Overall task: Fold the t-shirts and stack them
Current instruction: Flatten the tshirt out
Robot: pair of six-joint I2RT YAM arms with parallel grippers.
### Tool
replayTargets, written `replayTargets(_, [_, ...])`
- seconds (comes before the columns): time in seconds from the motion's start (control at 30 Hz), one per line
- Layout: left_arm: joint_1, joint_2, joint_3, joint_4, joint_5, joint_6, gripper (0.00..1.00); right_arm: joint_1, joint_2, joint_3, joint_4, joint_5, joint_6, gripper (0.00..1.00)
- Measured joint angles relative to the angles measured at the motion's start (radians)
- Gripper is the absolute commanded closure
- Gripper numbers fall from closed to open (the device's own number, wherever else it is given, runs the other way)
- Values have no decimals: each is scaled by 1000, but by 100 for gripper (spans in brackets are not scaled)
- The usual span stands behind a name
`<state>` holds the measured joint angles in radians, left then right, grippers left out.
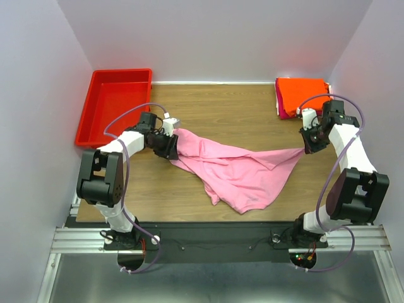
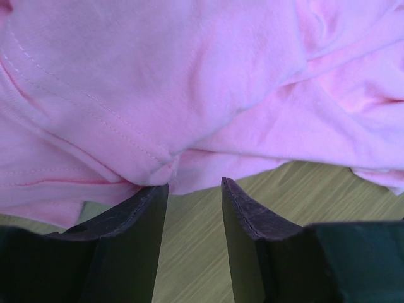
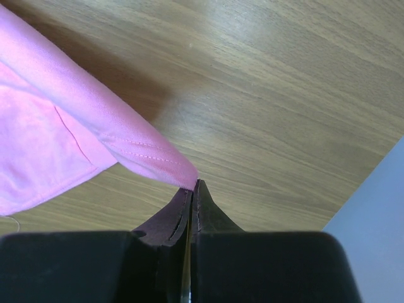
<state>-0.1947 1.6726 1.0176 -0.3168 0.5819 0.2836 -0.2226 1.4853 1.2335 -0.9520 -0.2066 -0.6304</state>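
1. Light pink t-shirt (image 1: 237, 173) spread crumpled across the middle of the desk (image 1: 240, 107), long axis running left to right between the two arms, bulk sagging toward the near edge.
2. Right end effector (image 3: 192, 188) pinched together on a hemmed corner of that shirt, cloth drawn out in a taut point from the tips; in the overhead view, the same corner pulled toward the right arm.
3. Left end effector (image 2: 194, 192) standing apart, nothing between the fingers; bare desk visible in the gap, a stitched hem of the shirt lying just ahead of and touching the tips, mostly toward the left finger.
4. Key relation for the coming move: shirt edge directly in front of the left end effector, just beyond the tips, opposite end already held on the right. Left arm plainly the nearer one to this free edge.
5. Judged step: securing the left side so the shirt can be stretched flat along its long axis; likely calls for a short advance onto the hem, then closing.
6. Risk: catching several bunched layers rather than one edge.
7. Folded orange t-shirt (image 1: 302, 95) at the far right corner over a darker pink-red one, barely showing; red tray (image 1: 95, 113) at far left.
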Motion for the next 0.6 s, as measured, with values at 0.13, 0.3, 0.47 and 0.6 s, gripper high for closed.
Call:
replayTargets(0.13, [0, 26, -4, 55, -4, -48, 65, 0, 0, 0, -1, 0, 0, 99])
replayTargets(0.3, [0, 47, -4, 85, -2, -80, 95, 0, 0, 0, -2, 0, -1, 99])
replayTargets(0.47, [0, 1, 8, 52, 13, -85, 100, 0, 0, 2, -6, 0, -1, 99])
replayTargets(0.6, [0, -90, 69, 8, 28, -84, 100, 0, 0, 15, -9, 0, 0, 99])
